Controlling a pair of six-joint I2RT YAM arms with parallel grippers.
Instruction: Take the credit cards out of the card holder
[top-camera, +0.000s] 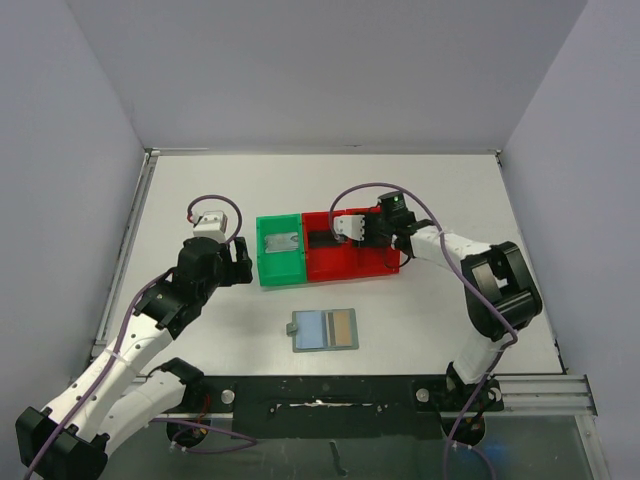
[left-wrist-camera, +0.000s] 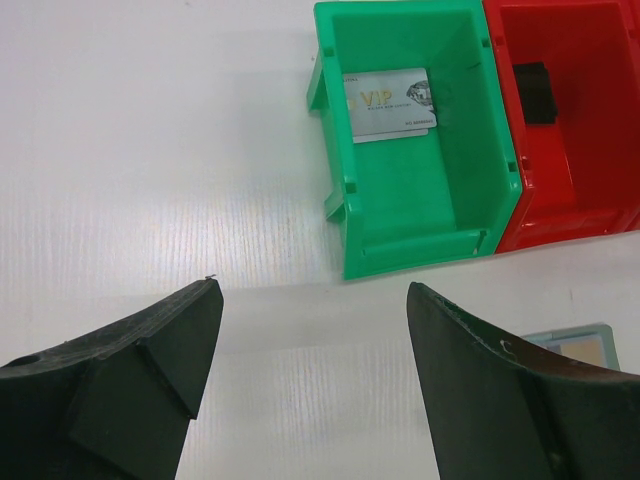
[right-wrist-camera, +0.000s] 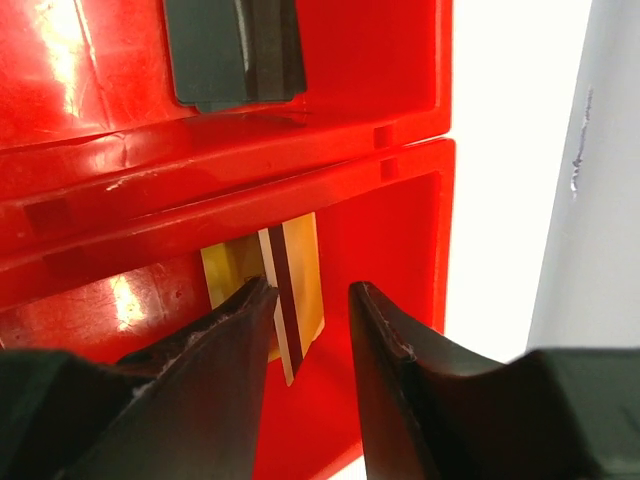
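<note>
Right end effector (right-wrist-camera: 305, 300) sat in red bin (right-wrist-camera: 400, 250), jaws narrowly parted, gold dark-striped card (right-wrist-camera: 292, 285) between them, unclamped. Left end effector (left-wrist-camera: 315, 295) stood wide, empty. Grey-blue card holder (top-camera: 312, 331) lay flat at lower centre of worktop (top-camera: 420, 190), tan card (top-camera: 342, 326) showing.

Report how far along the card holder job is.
Done: a silver card lies in the green bin and a dark card in the red bin. In hand: the right gripper is in the red bin, jaws apart around a gold striped card. Remaining: the card holder shows a tan card inside; the left gripper is open, empty.
</note>
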